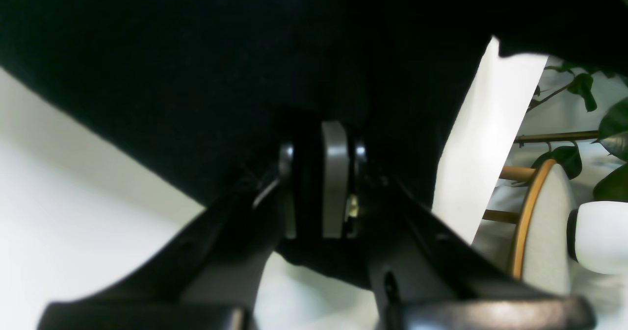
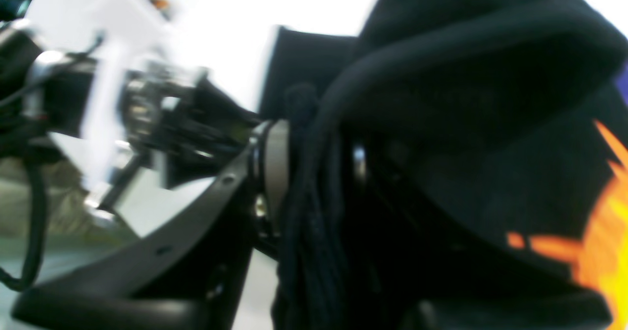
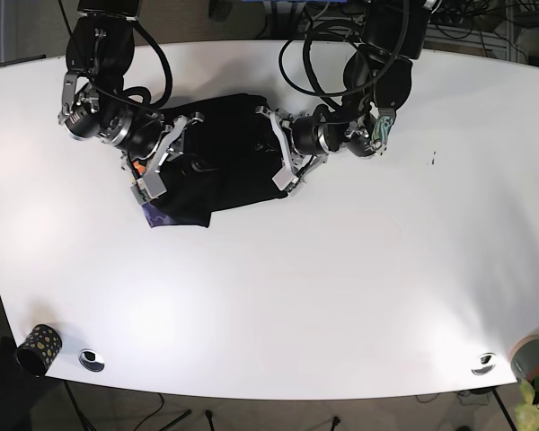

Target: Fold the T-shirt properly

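I see the T-shirt (image 3: 217, 166) as soft matt black cloth, its knit slightly fuzzy in my left wrist view, with a flat orange and yellow print (image 2: 606, 232) on it. The left end effector (image 1: 321, 180) has smooth grey pads that look like plastic, on dull black arms with small shiny metal screws. The right end effector (image 2: 309, 173) looks the same. The tabletop (image 3: 341, 296) is smooth white with a faint sheen.
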Controlling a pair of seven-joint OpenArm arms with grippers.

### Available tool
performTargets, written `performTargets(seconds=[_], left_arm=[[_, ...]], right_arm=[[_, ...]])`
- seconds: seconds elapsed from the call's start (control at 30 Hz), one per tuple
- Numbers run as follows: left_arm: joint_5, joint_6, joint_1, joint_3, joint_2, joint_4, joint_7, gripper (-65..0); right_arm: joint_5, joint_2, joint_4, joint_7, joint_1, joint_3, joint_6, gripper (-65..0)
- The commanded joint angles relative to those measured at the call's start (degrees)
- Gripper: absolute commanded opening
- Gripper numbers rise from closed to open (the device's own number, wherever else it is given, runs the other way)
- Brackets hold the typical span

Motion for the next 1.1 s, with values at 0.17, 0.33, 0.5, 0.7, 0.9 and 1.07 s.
performTargets(seconds=[0.17,0.33,0.5,0.7,0.9,1.07], left_arm=[[1.77,0.52,-0.43,0.18,-0.11,0.19,-0.15,-58.7],[1.77,0.25,-0.52,0.09,-0.2,0.45,-0.15,-58.7],[1.68,0.25,-0.43,0.09,-0.2,0.54,-0.33,-58.7],[1.6,-2.12,-0.25,0.01,-0.2,5.55,-4.02,-58.7],[1.6,-7.31,1.5,-3.69,-0.2,11.62,-6.22,-58.7],[1.68,-9.77,3.7,-9.58,-0.81,15.66,-6.13,-58.7]], right_arm=[[1.4,-0.46,-4.34,1.99,4.16,-3.89,0.04,-30.9],[1.49,-0.28,-4.43,2.43,4.16,-3.89,0.04,-9.5],[2.02,1.39,-1.53,2.43,2.93,-4.07,0.39,-7.6],[2.02,1.74,3.39,2.6,1.17,-1.43,0.57,-10.9],[1.84,1.65,1.55,2.6,0.29,1.91,0.57,-16.3],[1.49,1.74,-2.94,2.6,0.64,1.65,0.57,-16.3]])
